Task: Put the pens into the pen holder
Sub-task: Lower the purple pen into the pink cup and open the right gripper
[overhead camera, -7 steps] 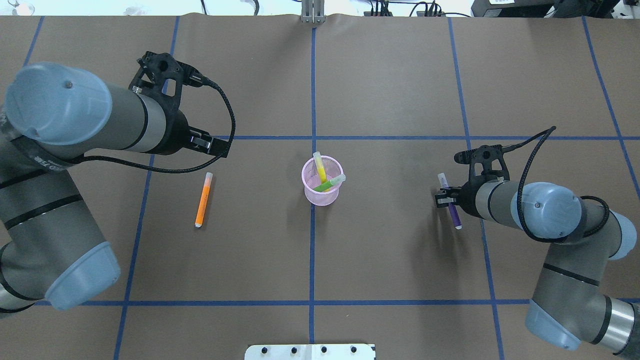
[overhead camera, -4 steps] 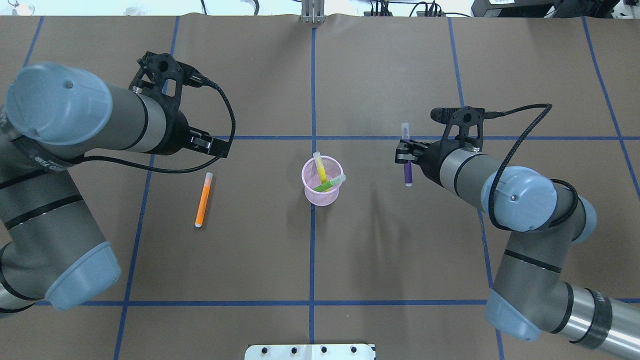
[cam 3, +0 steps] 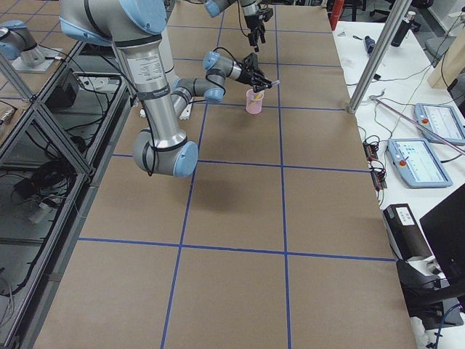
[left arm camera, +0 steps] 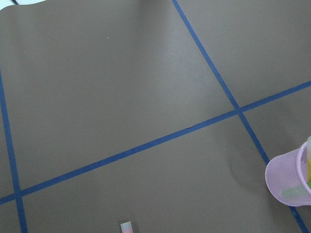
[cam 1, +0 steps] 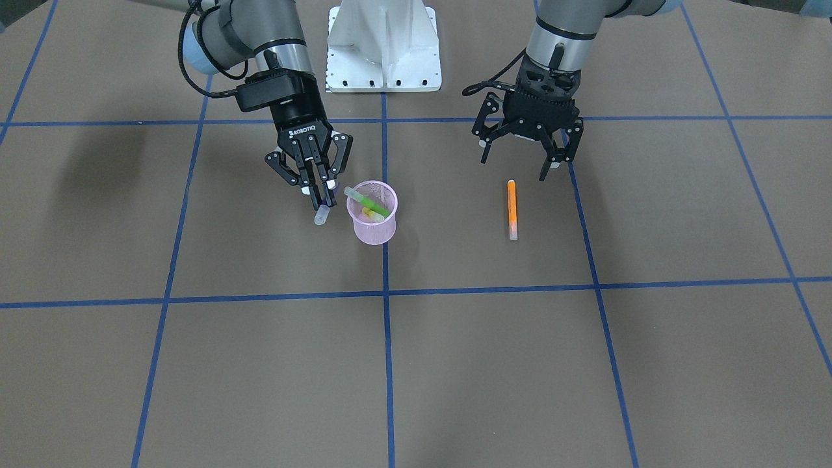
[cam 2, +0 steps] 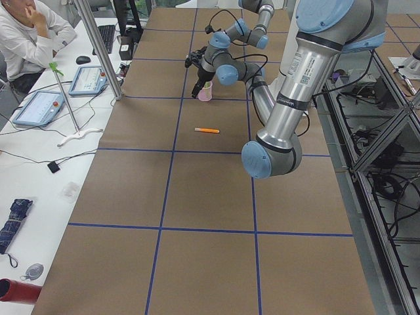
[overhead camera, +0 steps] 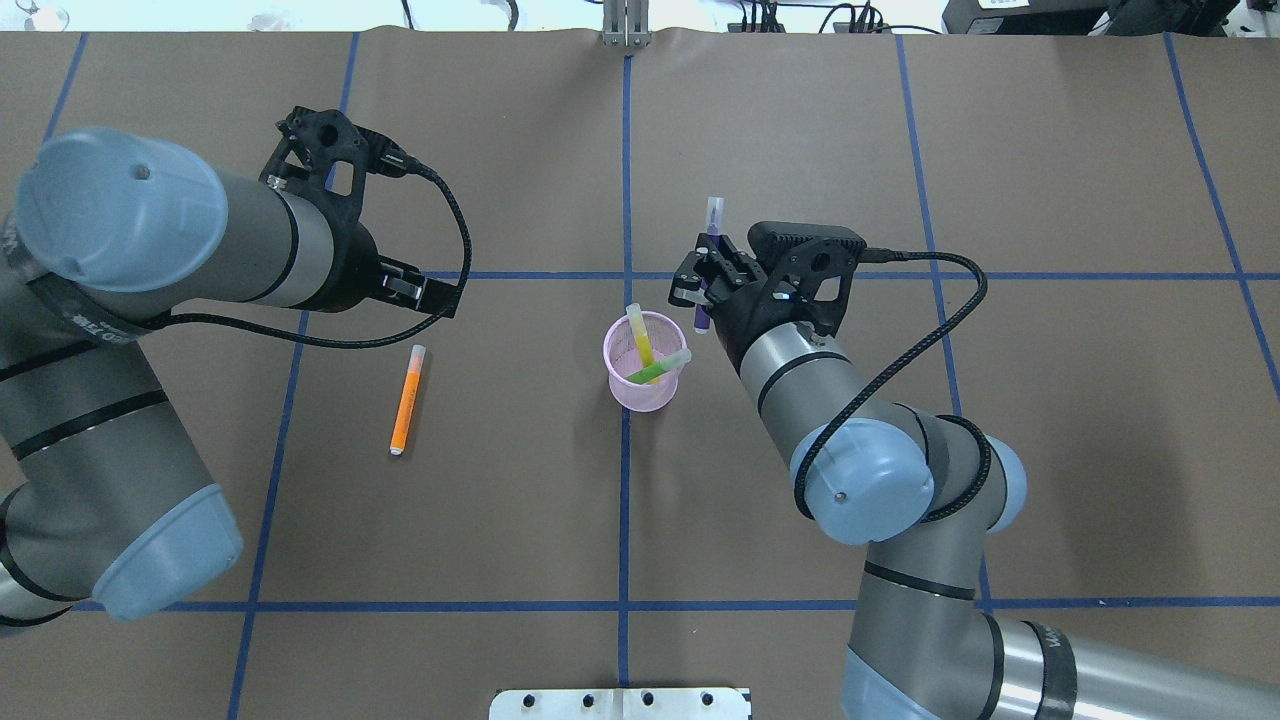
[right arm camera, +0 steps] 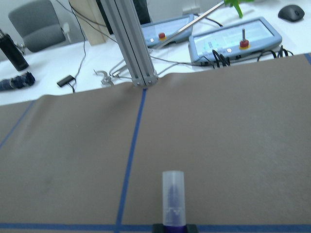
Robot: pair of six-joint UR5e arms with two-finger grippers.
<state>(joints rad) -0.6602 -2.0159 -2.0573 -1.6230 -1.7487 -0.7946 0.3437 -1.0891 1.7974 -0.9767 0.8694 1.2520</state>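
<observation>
The pink mesh pen holder (overhead camera: 645, 385) (cam 1: 372, 224) stands at mid-table with a yellow pen (overhead camera: 638, 335) and a green pen (overhead camera: 660, 368) leaning in it. My right gripper (overhead camera: 705, 285) (cam 1: 320, 193) is shut on a purple pen (overhead camera: 702, 318), held in the air just beside the holder's rim, and its clear cap (right arm camera: 173, 196) points away from the wrist. An orange pen (overhead camera: 406, 400) (cam 1: 512, 207) lies flat on the table. Above and just behind it hangs my left gripper (cam 1: 523, 162), open and holding nothing. The left wrist view catches the holder (left arm camera: 291, 180) at its right edge.
Blue tape lines cross the brown table cover. The robot's white base plate (cam 1: 383, 45) sits at the near table edge. Beyond the far edge are an aluminium post (right arm camera: 131, 43), control tablets (right arm camera: 233, 41) and a seated person (cam 2: 26, 33).
My right arm has carried the purple pen leftward from the right side of the table to beside the holder. The left arm and the orange pen have stayed put.
</observation>
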